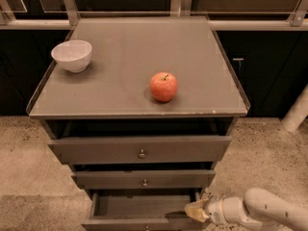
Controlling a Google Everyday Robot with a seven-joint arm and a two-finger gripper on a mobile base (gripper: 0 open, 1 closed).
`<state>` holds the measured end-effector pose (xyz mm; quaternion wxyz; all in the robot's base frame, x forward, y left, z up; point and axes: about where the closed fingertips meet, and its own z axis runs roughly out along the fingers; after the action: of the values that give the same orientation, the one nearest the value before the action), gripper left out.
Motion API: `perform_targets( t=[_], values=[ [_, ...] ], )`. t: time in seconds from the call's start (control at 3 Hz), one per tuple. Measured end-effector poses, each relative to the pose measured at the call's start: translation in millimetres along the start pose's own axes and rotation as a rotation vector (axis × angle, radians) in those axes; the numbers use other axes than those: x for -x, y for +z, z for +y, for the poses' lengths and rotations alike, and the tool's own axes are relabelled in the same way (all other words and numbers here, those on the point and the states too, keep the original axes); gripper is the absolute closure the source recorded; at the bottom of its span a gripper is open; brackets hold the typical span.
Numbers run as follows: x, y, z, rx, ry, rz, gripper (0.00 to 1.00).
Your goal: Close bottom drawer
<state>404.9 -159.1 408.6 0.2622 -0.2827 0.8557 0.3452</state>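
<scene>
The bottom drawer of the grey-brown cabinet is pulled out at the bottom of the camera view, and its empty inside shows. Its front panel lies at the frame's lower edge, with the knob cut off. The gripper, on a white arm coming from the lower right, is at the drawer's right front corner, against or just beside its side wall. The top drawer and the middle drawer above it also stand slightly out.
On the cabinet top stand a white bowl at the left and a red apple near the front. Dark cabinets and a metal rail run behind. A white post stands at the right. Speckled floor surrounds the cabinet.
</scene>
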Motion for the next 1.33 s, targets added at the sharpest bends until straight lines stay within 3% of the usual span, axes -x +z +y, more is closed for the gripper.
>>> perform_targets(
  t=[0.33,0.67,1.33],
  values=[
    [-37.7,56.1,-28.3,0.059,0.119,0.004,1.0],
    [-62.5,81.2,-23.0,0.097,0.168,0.005,1.0],
    [-90.0,93.0,-36.2,0.099,0.265,0.06,1.0]
  ],
)
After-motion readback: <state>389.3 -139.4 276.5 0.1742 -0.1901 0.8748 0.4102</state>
